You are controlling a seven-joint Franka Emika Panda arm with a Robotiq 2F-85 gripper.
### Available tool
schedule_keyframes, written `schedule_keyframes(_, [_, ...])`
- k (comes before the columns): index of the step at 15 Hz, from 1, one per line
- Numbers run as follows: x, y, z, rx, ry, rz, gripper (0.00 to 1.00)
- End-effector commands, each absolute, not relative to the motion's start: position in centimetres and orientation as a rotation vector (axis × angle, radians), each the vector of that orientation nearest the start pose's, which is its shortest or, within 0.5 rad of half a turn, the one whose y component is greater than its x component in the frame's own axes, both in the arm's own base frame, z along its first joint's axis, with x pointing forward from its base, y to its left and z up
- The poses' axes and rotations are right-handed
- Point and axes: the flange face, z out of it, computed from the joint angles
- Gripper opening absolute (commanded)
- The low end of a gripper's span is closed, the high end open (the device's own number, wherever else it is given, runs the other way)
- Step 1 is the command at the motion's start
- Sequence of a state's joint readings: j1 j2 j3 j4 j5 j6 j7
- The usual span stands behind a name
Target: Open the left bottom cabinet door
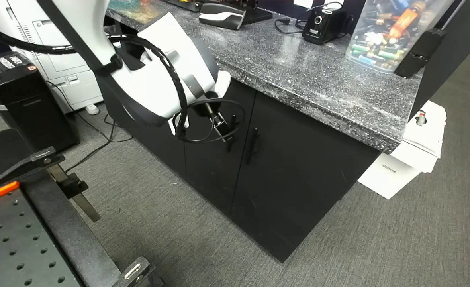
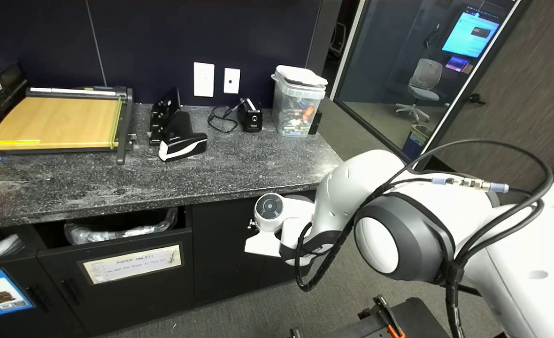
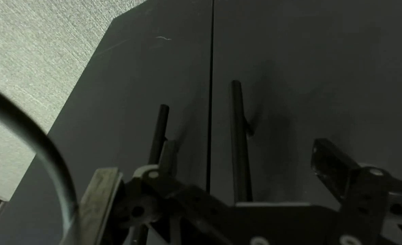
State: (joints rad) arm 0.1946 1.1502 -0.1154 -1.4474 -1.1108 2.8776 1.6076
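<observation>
Though flat, a matte left door

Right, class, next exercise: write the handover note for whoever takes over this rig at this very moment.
Hand: open, fingers either side of the vertical black bar handle in the wrist view; contact can't be told.
Left bottom cabinet door: shut. The wrist view is inverted, so its handle shows right of the door seam there.
Done: hand is at the handle.
Left: handle not yet gripped, door not yet opened; probably close on the handle, then pull.
</observation>
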Motion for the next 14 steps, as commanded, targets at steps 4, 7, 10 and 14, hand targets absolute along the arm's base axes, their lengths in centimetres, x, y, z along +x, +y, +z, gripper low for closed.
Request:
schedule_keyframes(4, [68.2, 11.8, -1.5, -3.126, 0.625, -0.989, 0.71])
schedule_keyframes(7, [68.3, 11.8, -2.0, -3.127, 0.622, -1.026, 0.53])
schedule_keyframes(10, [68.3, 11.8, -2.4, -3.137, 0.612, -1.072, 0.30])
schedule_keyframes(14, [67.5, 12.0, -1.5, -3.152, 0.590, -1.039, 0.02])
